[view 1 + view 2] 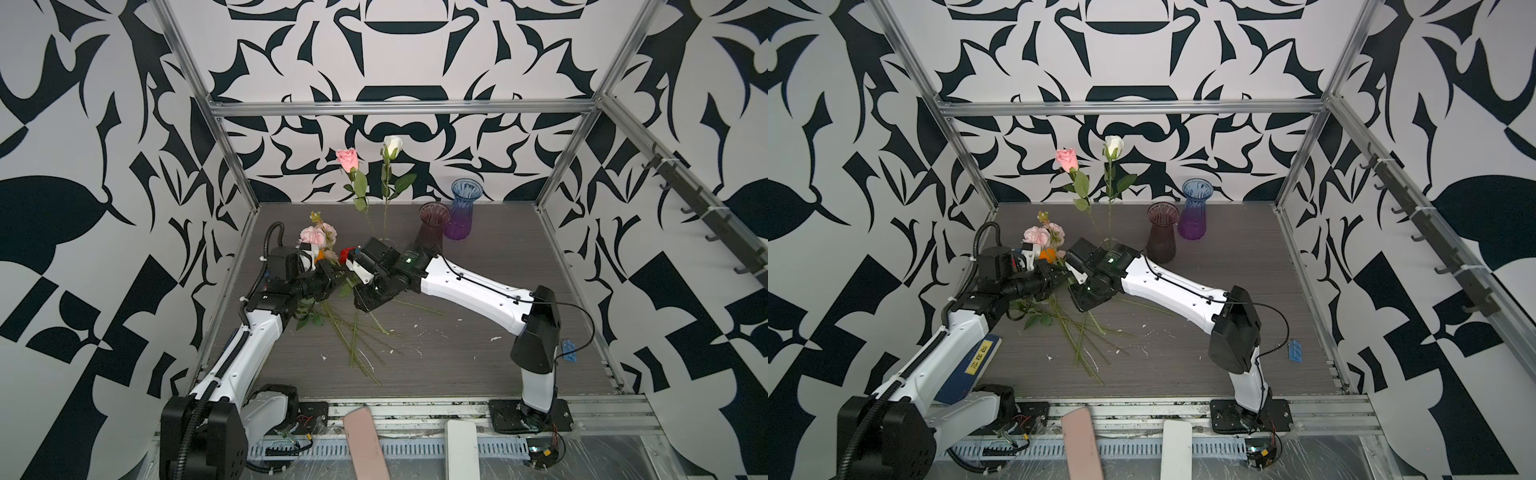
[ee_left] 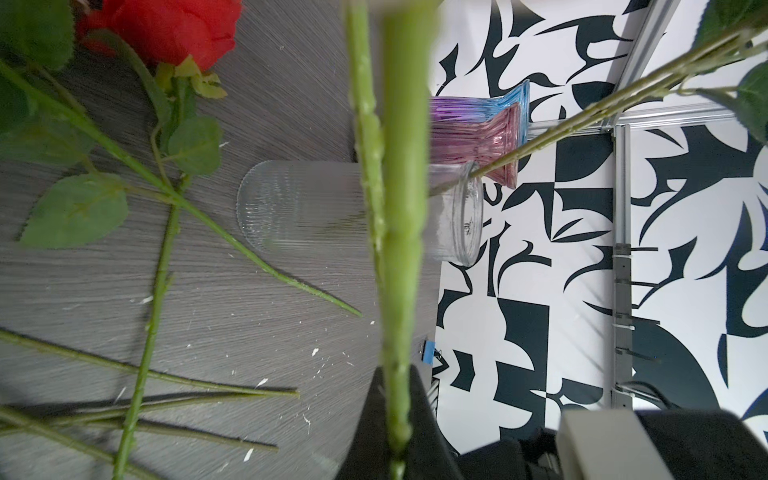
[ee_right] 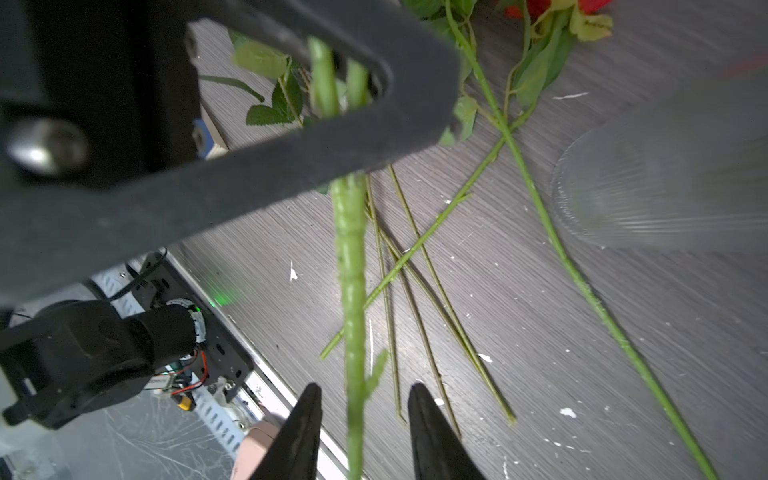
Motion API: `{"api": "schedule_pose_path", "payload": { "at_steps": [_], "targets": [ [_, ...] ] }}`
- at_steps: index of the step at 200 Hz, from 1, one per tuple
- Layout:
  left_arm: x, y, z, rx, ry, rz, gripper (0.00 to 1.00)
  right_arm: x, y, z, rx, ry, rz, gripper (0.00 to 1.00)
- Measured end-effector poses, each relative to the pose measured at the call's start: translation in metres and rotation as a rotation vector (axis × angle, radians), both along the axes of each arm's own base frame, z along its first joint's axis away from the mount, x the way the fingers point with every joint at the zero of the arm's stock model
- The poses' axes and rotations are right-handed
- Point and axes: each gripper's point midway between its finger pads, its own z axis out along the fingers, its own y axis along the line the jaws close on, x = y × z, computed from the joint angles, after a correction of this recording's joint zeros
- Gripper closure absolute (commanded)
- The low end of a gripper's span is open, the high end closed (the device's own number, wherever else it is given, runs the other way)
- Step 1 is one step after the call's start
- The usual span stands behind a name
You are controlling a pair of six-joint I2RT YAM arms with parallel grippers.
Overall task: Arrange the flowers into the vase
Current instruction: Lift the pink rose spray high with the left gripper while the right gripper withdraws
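Observation:
My left gripper (image 2: 395, 374) is shut on a thick green flower stem (image 2: 401, 232). In both top views this gripper (image 1: 336, 277) (image 1: 1059, 275) sits under pink ruffled blooms (image 1: 313, 235). The same stem (image 3: 351, 266) runs between the spread fingers of my right gripper (image 3: 363, 395), which is open and does not touch it. The clear ribbed vase (image 2: 291, 208) (image 3: 665, 187) stands just behind and holds a pink rose (image 1: 347, 160) and a white rose (image 1: 392, 144). A red rose (image 2: 166, 29) and several loose stems (image 1: 353, 332) lie on the table.
A maroon vase (image 1: 432, 228) and a blue-to-purple vase (image 1: 461, 212) stand at the back right. A blue clip (image 1: 568, 349) lies by the right arm's base. A pink paddle (image 1: 365, 440) and a white one (image 1: 461, 449) lie at the front rail.

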Motion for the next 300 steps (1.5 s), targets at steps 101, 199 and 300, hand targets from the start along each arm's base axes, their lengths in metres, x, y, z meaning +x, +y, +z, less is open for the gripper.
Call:
{"api": "schedule_pose_path", "payload": {
  "at_steps": [101,199,300],
  "targets": [
    [0.01,0.009,0.05,0.072,-0.196,0.03,1.0,0.058,-0.141,0.057,0.087,-0.18,-0.375,0.64],
    [-0.015,0.013,0.178,0.196,-0.947,0.006,1.0,0.06,-0.205,0.039,0.158,-0.119,-0.608,0.65],
    [-0.064,-0.074,0.236,0.242,-1.358,-0.387,1.0,0.061,-0.202,0.041,0.189,-0.105,-0.6,0.65]
  ]
}}
